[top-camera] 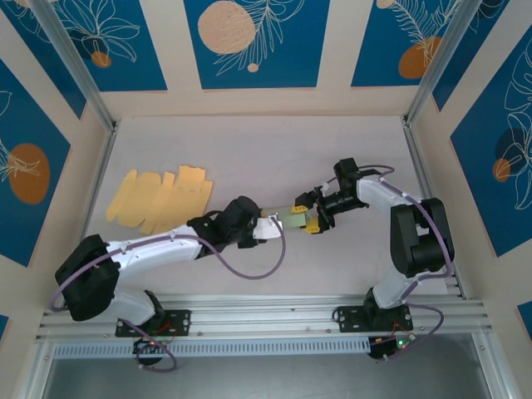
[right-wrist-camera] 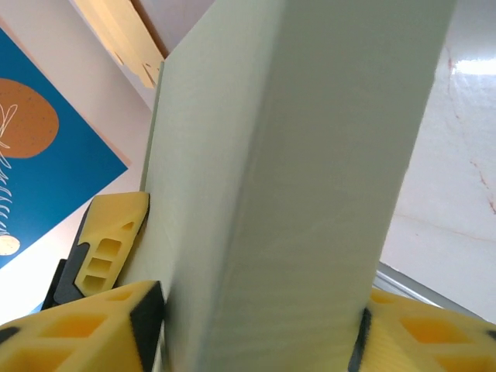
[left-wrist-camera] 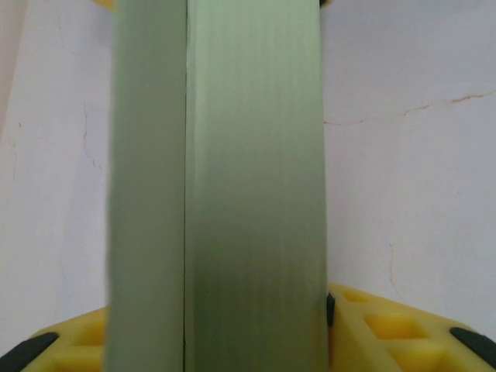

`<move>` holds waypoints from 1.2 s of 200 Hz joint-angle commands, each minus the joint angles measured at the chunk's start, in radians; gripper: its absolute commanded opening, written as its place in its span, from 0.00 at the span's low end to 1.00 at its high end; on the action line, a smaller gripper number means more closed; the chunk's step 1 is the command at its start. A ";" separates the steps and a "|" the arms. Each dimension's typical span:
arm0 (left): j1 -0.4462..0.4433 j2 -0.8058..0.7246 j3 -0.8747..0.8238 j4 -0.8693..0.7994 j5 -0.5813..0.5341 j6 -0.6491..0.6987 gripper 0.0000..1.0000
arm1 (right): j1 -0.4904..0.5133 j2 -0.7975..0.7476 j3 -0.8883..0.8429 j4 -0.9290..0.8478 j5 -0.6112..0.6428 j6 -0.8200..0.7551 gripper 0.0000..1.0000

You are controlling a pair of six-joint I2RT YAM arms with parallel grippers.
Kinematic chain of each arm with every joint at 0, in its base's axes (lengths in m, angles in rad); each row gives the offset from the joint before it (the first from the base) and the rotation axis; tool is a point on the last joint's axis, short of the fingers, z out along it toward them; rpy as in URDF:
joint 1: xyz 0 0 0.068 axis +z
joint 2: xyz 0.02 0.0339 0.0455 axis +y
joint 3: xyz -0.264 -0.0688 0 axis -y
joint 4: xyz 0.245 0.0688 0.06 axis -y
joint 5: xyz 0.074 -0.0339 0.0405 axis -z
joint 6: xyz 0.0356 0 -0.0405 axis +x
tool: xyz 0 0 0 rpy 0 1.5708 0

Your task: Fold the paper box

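Observation:
A pale green paper box (top-camera: 293,219), folded into a long tube, hangs over the middle of the table between both arms. My left gripper (top-camera: 270,226) holds its left end. In the left wrist view the box (left-wrist-camera: 232,186) runs up between the yellow fingers (left-wrist-camera: 387,329), with the right pad against its edge. My right gripper (top-camera: 309,218) is at the other end. In the right wrist view the box (right-wrist-camera: 310,194) stands between both black pads (right-wrist-camera: 147,318), which lie against its sides.
Flat yellow cardboard blanks (top-camera: 162,198) lie at the left of the table, and one edge of them appears at the top of the right wrist view (right-wrist-camera: 124,35). A metal rail (top-camera: 266,312) runs along the near edge. Patterned walls enclose the table.

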 commanded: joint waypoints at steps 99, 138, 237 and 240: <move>0.170 0.241 0.313 -0.451 0.384 -0.093 0.39 | -0.097 -0.466 -0.050 -0.045 0.483 -0.180 0.54; 0.220 0.256 0.308 -0.430 0.457 -0.076 0.42 | 0.060 -0.499 -0.072 0.008 0.707 -0.314 0.52; 0.258 0.285 0.338 -0.450 0.505 -0.052 0.43 | 0.187 -0.326 0.021 0.135 0.740 -0.444 0.48; 0.259 0.286 0.338 -0.450 0.505 -0.051 0.43 | 0.190 -0.320 0.024 0.136 0.741 -0.445 0.48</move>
